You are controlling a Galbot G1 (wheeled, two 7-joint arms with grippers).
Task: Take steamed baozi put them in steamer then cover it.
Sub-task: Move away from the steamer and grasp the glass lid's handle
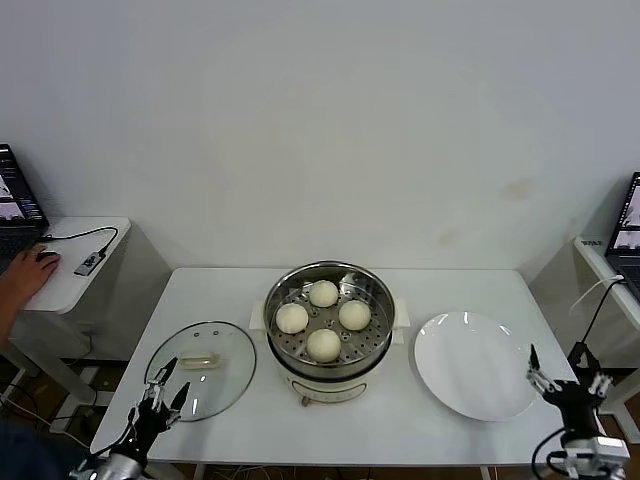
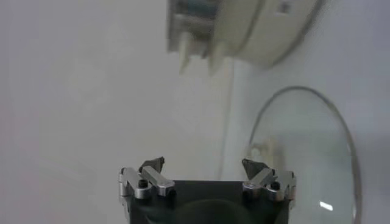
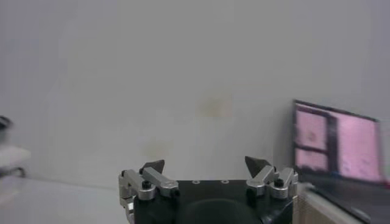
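Note:
Several cream-white steamed baozi (image 1: 323, 293) lie on the perforated tray inside the shiny steel steamer (image 1: 372, 335) at the table's middle. The cover (image 1: 225, 385), a clear glass lid with a cream handle, lies flat on the table left of the steamer; the left wrist view shows the cover (image 2: 304, 152) and the steamer (image 2: 256, 30) farther off. My left gripper (image 1: 160, 392) hovers open and empty at the lid's near-left edge; it shows as the left gripper (image 2: 202, 164). My right gripper (image 1: 565, 378) stands open and empty off the table's right front corner, and appears as the right gripper (image 3: 206, 164).
A white plate (image 1: 470, 365) lies bare right of the steamer. A side table (image 1: 85, 265) at the left carries a laptop, a cable and a person's hand. Another laptop (image 1: 628, 230) stands at the far right.

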